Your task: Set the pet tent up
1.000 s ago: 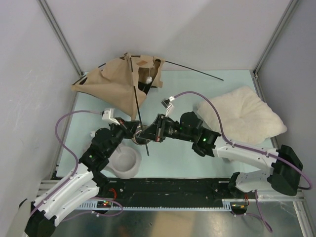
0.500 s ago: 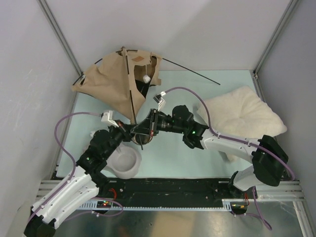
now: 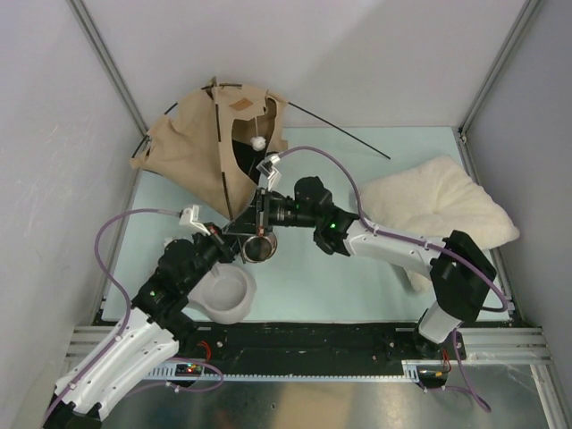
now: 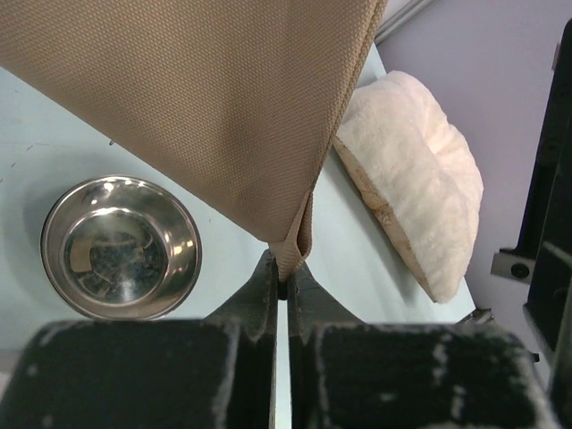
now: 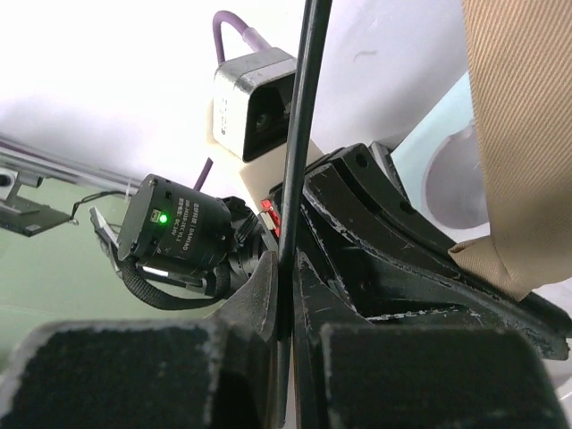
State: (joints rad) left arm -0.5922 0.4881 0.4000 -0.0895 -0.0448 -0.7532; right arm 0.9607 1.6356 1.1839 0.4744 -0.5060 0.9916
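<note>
The pet tent (image 3: pixel 192 152) is a tan fabric heap at the back left, half raised, with a white pompom (image 3: pixel 258 142) hanging in its dark doorway. My left gripper (image 3: pixel 234 234) is shut on the tent's lower corner loop (image 4: pixel 302 243), which hangs from the tan fabric (image 4: pixel 197 107) into the gripper (image 4: pixel 284 273). My right gripper (image 3: pixel 259 213) sits just beside it, shut on a thin black pole (image 5: pixel 304 134) that passes between the gripper (image 5: pixel 286 299) fingers. That pole (image 3: pixel 220 152) rises along the tent. A second pole (image 3: pixel 340 130) sticks out to the right.
A steel bowl (image 3: pixel 260 247) lies right under both grippers, also in the left wrist view (image 4: pixel 121 246). A pale bowl holder (image 3: pixel 223 293) sits near the left arm. A cream fluffy pillow (image 3: pixel 438 210) fills the right side. Walls and frame posts stand close behind the tent.
My right gripper has carried the pole left and farther back, up to the left gripper. The pole has swung more upright and the tent has lifted and shifted back.
</note>
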